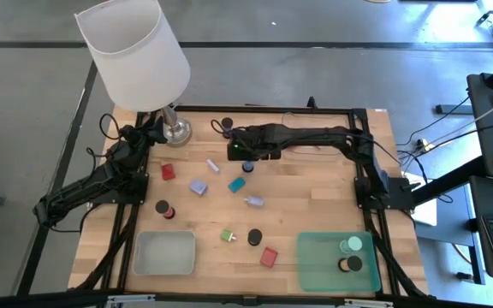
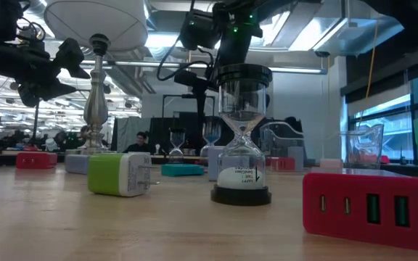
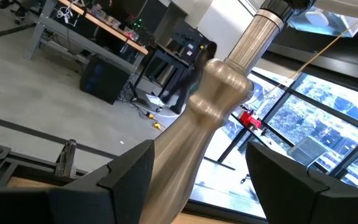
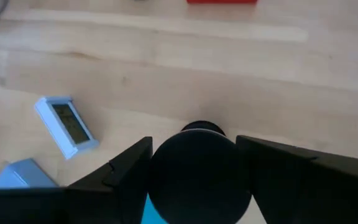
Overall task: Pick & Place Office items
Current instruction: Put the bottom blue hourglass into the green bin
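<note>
My right gripper (image 1: 245,156) reaches in from the table's right, over the middle of the table, and is shut on a short dark cylinder with a blue body (image 1: 248,165). Its round black top (image 4: 199,177) fills the gap between my fingers. A red block (image 1: 169,172), a lilac block (image 1: 198,186), a teal block (image 1: 237,183), a green bit (image 1: 228,235) and more dark cylinders (image 1: 254,237) lie on the wood. My left gripper (image 1: 150,130) is open at the far left, with its fingers on either side of the lamp's stem (image 3: 210,118). My right gripper holds the dark cylinder by the rim of its black top (image 4: 160,163), pinched between the two fingers. The fingers slant down from the table's far right side and run along the cylinder, which points away beyond the fingertips. I cannot tell whether its lower end touches the table.
The white-shaded lamp (image 1: 133,51) stands at the far left on its metal base (image 1: 176,130). A grey tray (image 1: 164,253) sits near the front left. A green tray (image 1: 315,269) at the front right holds two cylinders (image 1: 350,245). A red block (image 1: 269,256) lies between the trays.
</note>
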